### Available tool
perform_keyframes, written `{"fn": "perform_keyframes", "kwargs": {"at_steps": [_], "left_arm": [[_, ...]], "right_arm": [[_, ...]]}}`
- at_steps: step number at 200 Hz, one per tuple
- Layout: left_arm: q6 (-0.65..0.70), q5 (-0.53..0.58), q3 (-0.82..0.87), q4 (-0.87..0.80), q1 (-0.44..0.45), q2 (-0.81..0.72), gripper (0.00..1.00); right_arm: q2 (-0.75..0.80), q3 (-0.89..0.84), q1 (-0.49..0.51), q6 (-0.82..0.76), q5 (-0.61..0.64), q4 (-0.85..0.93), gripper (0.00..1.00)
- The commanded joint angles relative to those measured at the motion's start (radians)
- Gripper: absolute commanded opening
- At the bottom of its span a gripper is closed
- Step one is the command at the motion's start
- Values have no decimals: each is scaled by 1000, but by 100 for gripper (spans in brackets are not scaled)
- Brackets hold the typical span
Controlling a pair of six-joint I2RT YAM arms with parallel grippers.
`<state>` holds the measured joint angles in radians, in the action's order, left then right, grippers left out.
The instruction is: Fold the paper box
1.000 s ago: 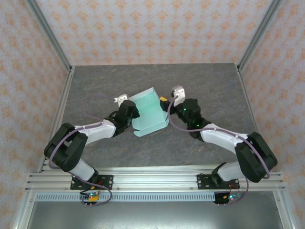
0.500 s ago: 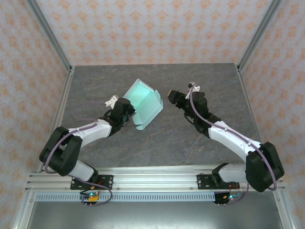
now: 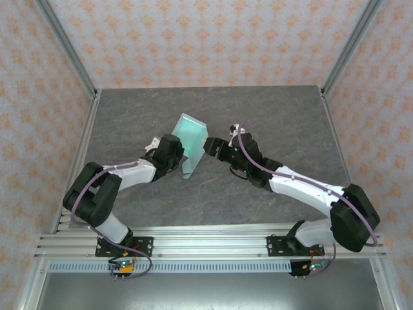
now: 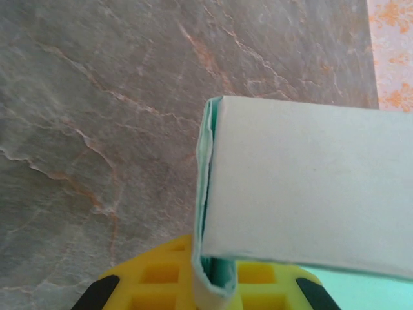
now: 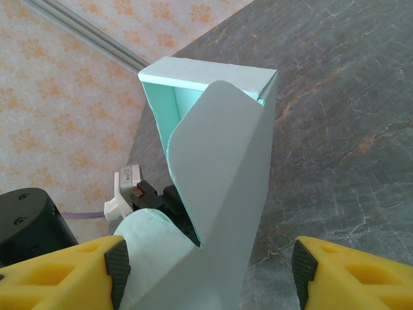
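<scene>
your left fingers [image 4: 161, 281] are clenched on a folded edge of the box [image 3: 191, 141], holding it tipped up on edge over the middle of the counter [image 3: 277, 116]; whether its low corner touches the counter is hard to tell

what changed: a second ago the box lay flatter and open between both arms. then your right arm pulled off to the side while the left lifted and turned the card. now the right arm has swung back in, just beside the box, and the box stands steeper and narrower than before

your right fingers [image 5: 71, 268] are spread wide, one on each side of the rounded flap, gripping nothing

for the task, this looks like the walls are up but that flap is still loose, so the fold is partway done. you'll likely want the right fingers to press or tuck the flap while the left keeps its pinch
</scene>
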<state>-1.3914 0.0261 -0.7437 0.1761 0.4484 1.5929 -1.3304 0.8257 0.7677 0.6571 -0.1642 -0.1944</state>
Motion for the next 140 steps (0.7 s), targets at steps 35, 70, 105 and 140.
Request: {"fn": "perform_keyframes", "kwargs": {"at_steps": [35, 70, 105, 140], "left_arm": [[-69, 73, -54, -54, -5, -16, 0], [-148, 65, -63, -69, -7, 4, 0], [-176, 24, -96, -60, -7, 40, 0], [-179, 8, -111, -67, -7, 40, 0]], "right_arm": [[103, -31, 15, 15, 41, 79, 73], [142, -53, 15, -26, 11, 96, 77], [76, -30, 22, -33, -57, 63, 76], [-75, 89, 25, -25, -86, 94, 75]]}}
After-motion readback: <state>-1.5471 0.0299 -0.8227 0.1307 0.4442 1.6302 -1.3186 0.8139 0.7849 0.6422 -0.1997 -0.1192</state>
